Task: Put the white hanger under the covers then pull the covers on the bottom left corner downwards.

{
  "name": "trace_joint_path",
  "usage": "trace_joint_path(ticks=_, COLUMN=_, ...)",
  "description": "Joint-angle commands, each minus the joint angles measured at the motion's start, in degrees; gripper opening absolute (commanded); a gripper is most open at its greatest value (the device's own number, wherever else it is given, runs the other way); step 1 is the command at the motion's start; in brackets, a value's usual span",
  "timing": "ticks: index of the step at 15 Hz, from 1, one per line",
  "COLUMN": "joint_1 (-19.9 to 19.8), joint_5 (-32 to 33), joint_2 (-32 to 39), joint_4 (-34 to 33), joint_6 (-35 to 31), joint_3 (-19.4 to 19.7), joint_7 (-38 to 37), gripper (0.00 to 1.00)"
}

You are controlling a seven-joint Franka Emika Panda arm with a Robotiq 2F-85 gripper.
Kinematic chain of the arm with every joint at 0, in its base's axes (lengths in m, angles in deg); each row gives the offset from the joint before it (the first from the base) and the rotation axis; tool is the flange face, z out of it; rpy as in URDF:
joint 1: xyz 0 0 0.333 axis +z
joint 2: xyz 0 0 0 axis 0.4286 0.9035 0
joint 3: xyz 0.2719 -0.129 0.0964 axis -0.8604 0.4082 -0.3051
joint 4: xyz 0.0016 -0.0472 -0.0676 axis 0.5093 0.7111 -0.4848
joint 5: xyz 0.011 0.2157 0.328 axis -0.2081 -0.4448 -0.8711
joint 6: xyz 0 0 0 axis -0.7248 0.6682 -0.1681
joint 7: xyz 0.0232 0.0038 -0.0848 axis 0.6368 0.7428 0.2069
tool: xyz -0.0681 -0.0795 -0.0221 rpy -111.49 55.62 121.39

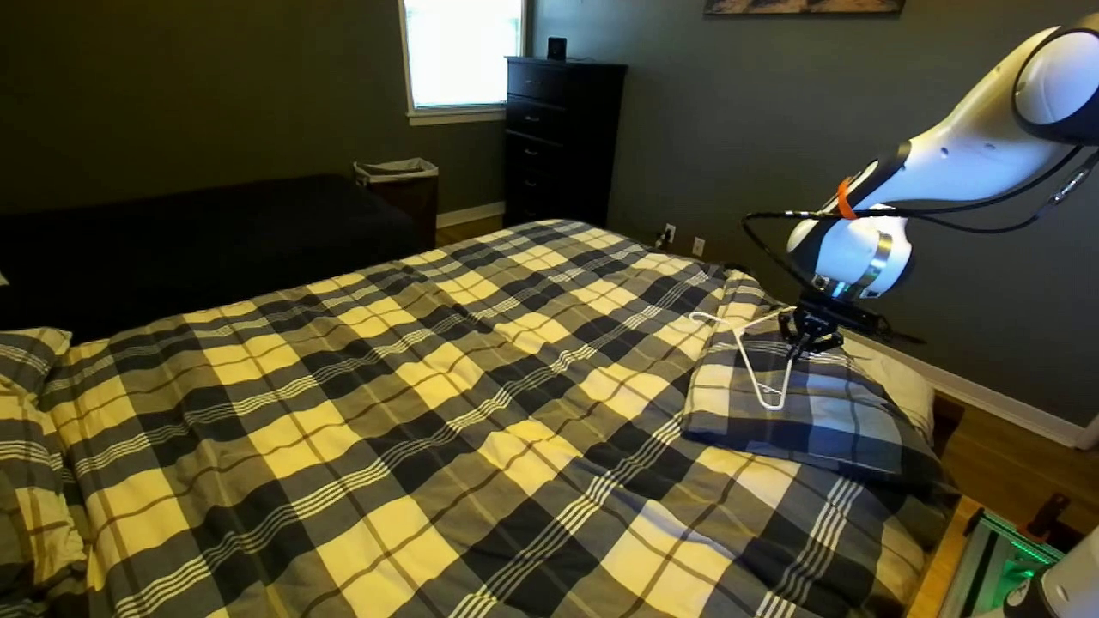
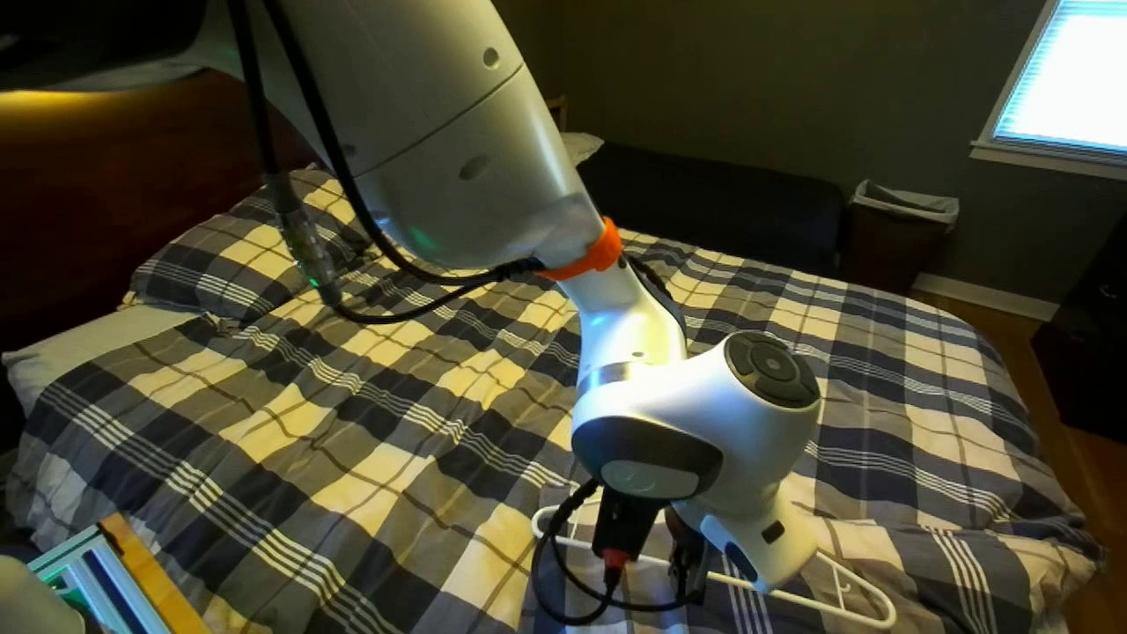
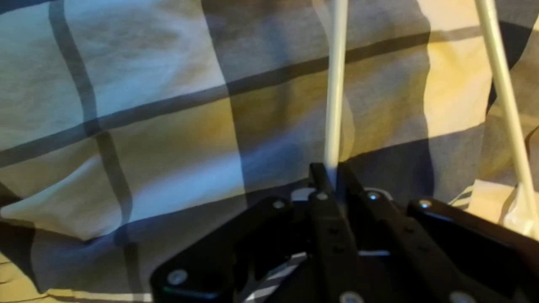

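Observation:
The white hanger (image 1: 773,406) is held over the covers (image 1: 429,378), its hook pointing toward the middle of the bed in an exterior view. Black jaws of my gripper (image 3: 330,171) are closed around one white bar of it in the wrist view, and a second bar runs down the right side. Beneath lies a plaid flap (image 1: 824,433) that looks like the bottom left corner folded back. Whether the hanger touches this fabric I cannot tell. In an exterior view the arm hides the grip, while one end of the hanger (image 2: 828,608) sticks out to the right.
A white sheet (image 1: 897,378) shows beyond the flap. Plaid pillows (image 2: 246,255) rest at the bed's head. Further back are a dark couch or bed (image 1: 215,240), a hamper (image 1: 403,197) and a black dresser (image 1: 562,142). Loose cables (image 2: 563,608) loop beside the wrist.

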Motion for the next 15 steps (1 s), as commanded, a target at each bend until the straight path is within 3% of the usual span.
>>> trace_joint_path(ticks=1, joint_1=-3.48, joint_5=-4.04, joint_2=1.02, joint_4=-3.17, joint_6=3.03, joint_3=1.04, joint_7=0.79, gripper=0.02)
trace_joint_path(ticks=4, joint_1=-6.77, joint_5=-6.30, joint_2=1.12, joint_4=-4.58, joint_6=4.32, joint_3=1.41, joint_7=1.77, gripper=0.02)
trace_joint_path(ticks=5, joint_1=-4.44, joint_5=-3.88, joint_2=0.26, joint_4=-2.82, joint_6=2.19, joint_3=2.01, joint_7=0.22, gripper=0.09)
trace_joint_path(ticks=9, joint_1=-6.40, joint_5=-4.70, joint_2=0.27, joint_4=-3.54, joint_6=3.19, joint_3=1.94, joint_7=0.87, gripper=0.09)
trace_joint_path(ticks=10, joint_1=-6.33, joint_5=-4.73, joint_2=0.28, joint_4=-3.54, joint_6=3.20, joint_3=1.89, joint_7=0.88, gripper=0.02)
trace_joint_path(ticks=15, joint_1=-9.23, joint_5=-6.16, joint_2=1.96, joint_4=-6.70, joint_6=5.38, joint_3=3.21, joint_7=-0.96, gripper=0.02)
